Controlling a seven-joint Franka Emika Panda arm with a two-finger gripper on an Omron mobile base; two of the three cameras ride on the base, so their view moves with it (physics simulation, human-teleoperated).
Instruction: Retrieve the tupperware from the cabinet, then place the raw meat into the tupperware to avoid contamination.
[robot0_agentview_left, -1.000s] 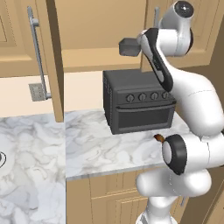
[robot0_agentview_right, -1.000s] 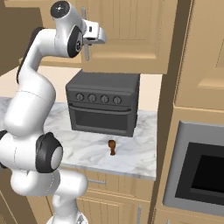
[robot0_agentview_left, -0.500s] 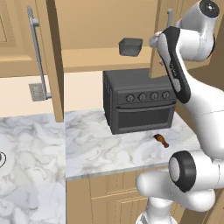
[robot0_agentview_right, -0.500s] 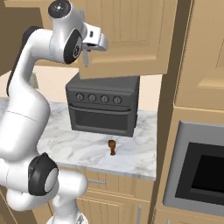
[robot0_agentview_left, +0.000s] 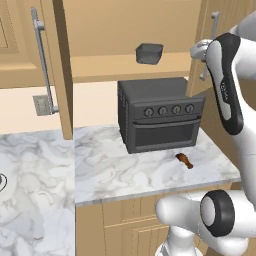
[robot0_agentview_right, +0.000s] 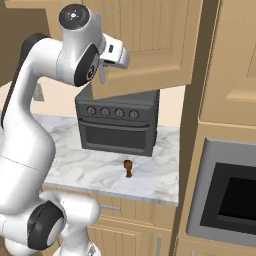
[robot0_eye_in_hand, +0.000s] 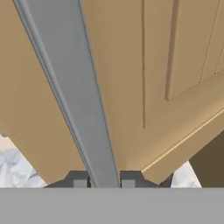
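Your gripper (robot0_eye_in_hand: 103, 183) is closed around the grey bar handle (robot0_eye_in_hand: 70, 87) of the cabinet (robot0_agentview_left: 125, 30): in the hand view a dark fingertip (robot0_eye_in_hand: 78, 180) sits tight against each side of the bar, and the panelled door (robot0_agentview_right: 150, 45) lies right behind it. From the left base view you can see both doors standing open.

The tub (robot0_agentview_left: 149, 53) sits on the open cabinet shelf, above the toaster oven (robot0_agentview_left: 157, 112). It is well apart from your gripper, to its left in that view, and nothing touches it.

The meat (robot0_agentview_left: 184, 160) lies on the marble counter (robot0_agentview_left: 115, 170) just in front of the toaster oven's lower right corner, far below the gripper.

In the left base view the arm's own forearm covers most of the hand, so you cannot make out the fingers there. In the right base view the open door hides the shelf.
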